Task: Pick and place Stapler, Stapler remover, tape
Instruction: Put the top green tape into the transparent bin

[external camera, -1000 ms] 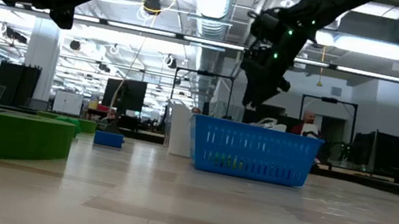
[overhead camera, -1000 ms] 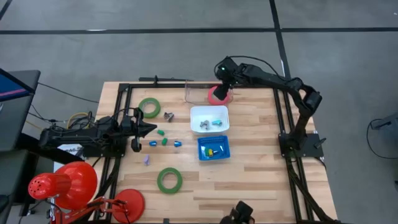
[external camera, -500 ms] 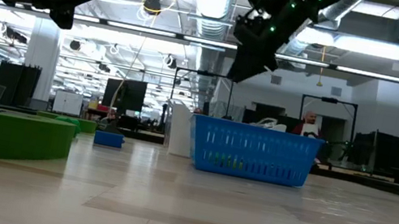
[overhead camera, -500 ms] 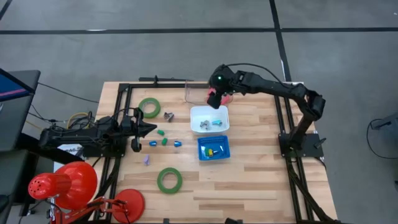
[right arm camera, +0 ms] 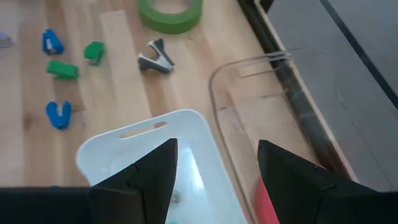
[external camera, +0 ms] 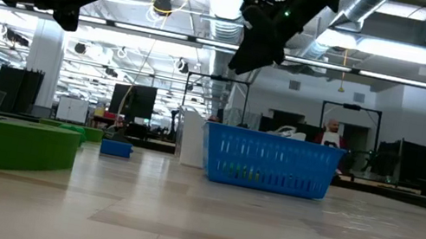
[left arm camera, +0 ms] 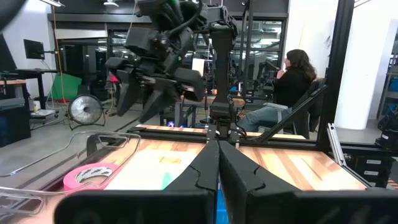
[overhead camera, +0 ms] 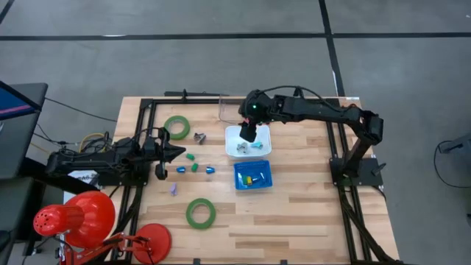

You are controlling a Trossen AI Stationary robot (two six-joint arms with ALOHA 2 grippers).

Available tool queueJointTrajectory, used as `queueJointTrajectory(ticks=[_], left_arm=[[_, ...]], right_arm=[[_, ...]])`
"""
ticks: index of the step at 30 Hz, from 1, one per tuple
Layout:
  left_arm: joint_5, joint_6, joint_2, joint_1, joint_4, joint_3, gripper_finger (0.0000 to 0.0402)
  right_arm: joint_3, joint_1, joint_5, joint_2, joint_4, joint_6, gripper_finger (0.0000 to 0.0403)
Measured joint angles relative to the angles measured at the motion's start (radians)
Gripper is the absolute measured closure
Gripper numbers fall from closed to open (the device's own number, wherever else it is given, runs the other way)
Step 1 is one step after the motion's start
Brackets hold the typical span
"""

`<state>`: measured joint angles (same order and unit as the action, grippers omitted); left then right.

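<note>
My right gripper (overhead camera: 249, 132) hangs open and empty above the white tray (overhead camera: 237, 132), fingers slanting down (right arm camera: 217, 168). A pink tape ring (left arm camera: 90, 176) lies in the clear container (overhead camera: 232, 109) at the far edge. Two green tape rings lie flat on the table, one far left (overhead camera: 176, 126) and one near (overhead camera: 200, 213). A grey staple remover (overhead camera: 199, 137) lies beside the far ring (right arm camera: 171, 12). Small blue and green pieces (overhead camera: 194, 168) lie mid-table. My left gripper (overhead camera: 176, 153) waits shut at the table's left side.
The blue basket (overhead camera: 252, 175) holds a small yellow and green item and stands just nearer than the white tray, which holds small grey and teal items. A purple piece (overhead camera: 174, 189) lies near the left. Black frame rails (overhead camera: 335, 140) border the table. A person sits beyond the table (left arm camera: 292, 78).
My right gripper has swung from above the clear container with the pink tape toward the table's near and left side, rising a little, and now hangs over the white tray. It has stayed open. The pink tape stays in the container.
</note>
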<state>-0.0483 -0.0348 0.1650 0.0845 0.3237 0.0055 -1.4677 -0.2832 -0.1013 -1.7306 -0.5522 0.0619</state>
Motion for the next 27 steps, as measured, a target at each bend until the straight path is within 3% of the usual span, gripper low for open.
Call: queueJointTrajectory(ticks=[14, 18, 23, 27], left_arm=[[0.000, 0.000, 0.000, 0.000, 0.000, 0.000, 0.0398], [0.000, 0.000, 0.000, 0.000, 0.000, 0.000, 0.0398], [0.000, 0.000, 0.000, 0.000, 0.000, 0.000, 0.0398], [0.000, 0.000, 0.000, 0.000, 0.000, 0.000, 0.0398]], right_arm=[[0.022, 0.085, 0.000, 0.001, 0.070, -0.016, 0.0194], [0.094, 0.100, 0.023, 0.000, 0.187, -0.047, 0.0209], [0.123, 0.100, 0.104, 0.000, 0.180, -0.134, 0.0236], [0.159, 0.105, 0.105, 0.000, 0.237, -0.142, 0.0262]])
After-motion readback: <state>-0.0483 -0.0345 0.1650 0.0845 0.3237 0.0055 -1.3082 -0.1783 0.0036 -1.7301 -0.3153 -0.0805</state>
